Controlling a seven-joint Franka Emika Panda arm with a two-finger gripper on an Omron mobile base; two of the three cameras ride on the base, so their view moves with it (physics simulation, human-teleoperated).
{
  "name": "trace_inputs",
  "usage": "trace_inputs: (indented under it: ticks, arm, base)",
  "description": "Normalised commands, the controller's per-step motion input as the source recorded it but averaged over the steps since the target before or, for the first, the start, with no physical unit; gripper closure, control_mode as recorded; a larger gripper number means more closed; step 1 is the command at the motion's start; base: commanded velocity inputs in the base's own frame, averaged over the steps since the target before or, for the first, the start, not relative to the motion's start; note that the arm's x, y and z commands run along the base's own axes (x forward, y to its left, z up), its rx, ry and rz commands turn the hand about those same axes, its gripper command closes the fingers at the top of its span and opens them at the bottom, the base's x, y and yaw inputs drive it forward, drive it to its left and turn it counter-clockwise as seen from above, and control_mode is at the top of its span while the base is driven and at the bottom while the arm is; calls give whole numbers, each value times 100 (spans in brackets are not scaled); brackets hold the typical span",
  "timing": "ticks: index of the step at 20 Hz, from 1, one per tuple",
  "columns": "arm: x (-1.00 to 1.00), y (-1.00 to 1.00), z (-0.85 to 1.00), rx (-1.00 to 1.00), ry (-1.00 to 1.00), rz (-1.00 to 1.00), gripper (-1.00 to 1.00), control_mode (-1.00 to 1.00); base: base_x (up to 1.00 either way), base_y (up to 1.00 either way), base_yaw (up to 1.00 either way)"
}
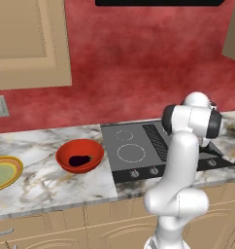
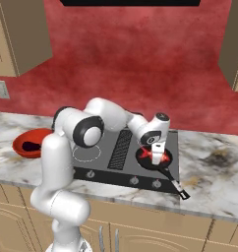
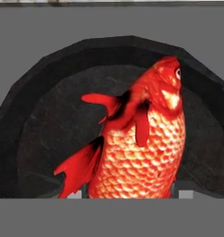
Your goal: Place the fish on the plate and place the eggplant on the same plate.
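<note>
Tool (image 2: 158, 156) half-closed, clamped on fish (image 3: 146, 143) inside pan (image 2: 166, 167).

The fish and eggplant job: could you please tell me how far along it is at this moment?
Nothing is on the plate yet. In hand: the claw is down in the black frying pan on the stovetop, its fingers either side of the fish, apparently gripping it, not visibly lifted. Left: carry the fish to the plate, then fetch the eggplant, which lies in the red bowl.
</note>
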Motion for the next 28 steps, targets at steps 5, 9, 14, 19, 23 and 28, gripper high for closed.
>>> trace_inputs:
  ticks: [5,9,14,19,23,28]
  arm:
    - [-6,10,48,0,5,-3,100,-100]
    - [-20,17,59,0,0,-1,100,-100]
    - [-33,29,53,0,1,7,100,-100]
    - [-39,42,41,0,0,14,100,-100]
    - [-33,49,38,-2,0,18,100,-100]
    - [-26,51,31,-2,0,20,100,-100]
  base:
    - [0,0,0]
    - [0,0,0]
    - [0,0,0]
    - [0,0,0]
    - [0,0,0]
    - [0,0,0]
